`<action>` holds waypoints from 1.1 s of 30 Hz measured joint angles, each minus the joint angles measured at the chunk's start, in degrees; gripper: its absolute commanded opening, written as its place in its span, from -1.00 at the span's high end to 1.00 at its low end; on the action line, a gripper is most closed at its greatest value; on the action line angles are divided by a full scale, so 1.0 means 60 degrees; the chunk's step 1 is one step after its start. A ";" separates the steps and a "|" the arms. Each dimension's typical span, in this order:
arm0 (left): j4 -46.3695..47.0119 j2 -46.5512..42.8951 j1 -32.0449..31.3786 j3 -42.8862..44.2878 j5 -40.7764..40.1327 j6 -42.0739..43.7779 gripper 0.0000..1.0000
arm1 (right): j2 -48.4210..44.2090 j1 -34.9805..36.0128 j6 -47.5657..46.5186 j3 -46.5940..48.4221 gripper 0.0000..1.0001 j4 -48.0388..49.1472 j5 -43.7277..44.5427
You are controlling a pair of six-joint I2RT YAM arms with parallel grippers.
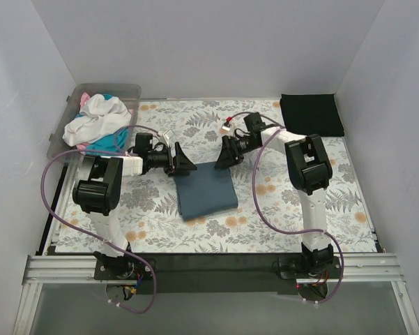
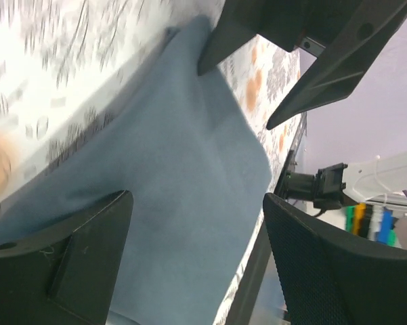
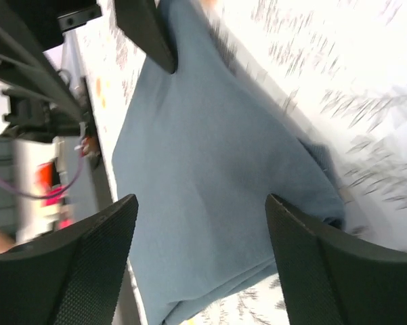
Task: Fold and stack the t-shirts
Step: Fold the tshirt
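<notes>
The slate blue-grey t-shirt (image 1: 206,188) lies folded into a rectangle on the floral cloth at the table's middle; it fills the left wrist view (image 2: 169,196) and the right wrist view (image 3: 210,183). My left gripper (image 1: 186,166) is open and empty at its far left corner. My right gripper (image 1: 223,159) is open and empty at its far right corner. A folded black t-shirt (image 1: 311,114) lies at the far right. White (image 1: 94,122), teal (image 1: 111,142) and pink t-shirts are heaped in the clear bin (image 1: 129,92) at the far left.
The floral table cloth (image 1: 293,216) covers the table. White walls close in the left, back and right sides. Cables loop beside both arms. The metal rail runs along the near edge (image 1: 209,269).
</notes>
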 measured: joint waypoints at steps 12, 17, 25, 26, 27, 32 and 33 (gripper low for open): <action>0.1173 -0.2761 -0.0004 -0.1060 0.0725 -0.1851 -0.79 | -0.3381 0.0007 0.0845 -0.1526 -0.97 0.0969 -0.0066; 0.2623 -0.3304 -0.0488 -0.2707 0.0685 -0.3701 -0.82 | -0.3887 0.0940 0.2809 -0.3552 -0.97 0.3056 -0.0710; 0.2153 -0.1606 -0.0514 -0.2874 0.0146 -0.3351 -0.85 | -0.2386 0.1100 0.3581 -0.5198 -0.97 0.4120 -0.1472; 0.1978 -0.1228 -0.0452 -0.2725 0.0106 -0.3177 -0.85 | -0.2335 0.1005 0.3541 -0.5198 -0.97 0.4138 -0.1621; 0.1825 -0.0852 -0.0364 -0.2524 0.0262 -0.3082 -0.86 | -0.2313 0.0940 0.3468 -0.5198 -0.97 0.4149 -0.1716; 0.1137 -0.0142 -0.0011 -0.1333 0.0663 -0.2488 -0.87 | -0.2240 0.0878 0.3217 -0.4776 -0.97 0.3905 -0.1749; 0.0994 -0.0124 0.0080 -0.1115 0.0579 -0.2299 -0.88 | -0.2251 0.0885 0.3177 -0.4605 -0.97 0.3869 -0.1694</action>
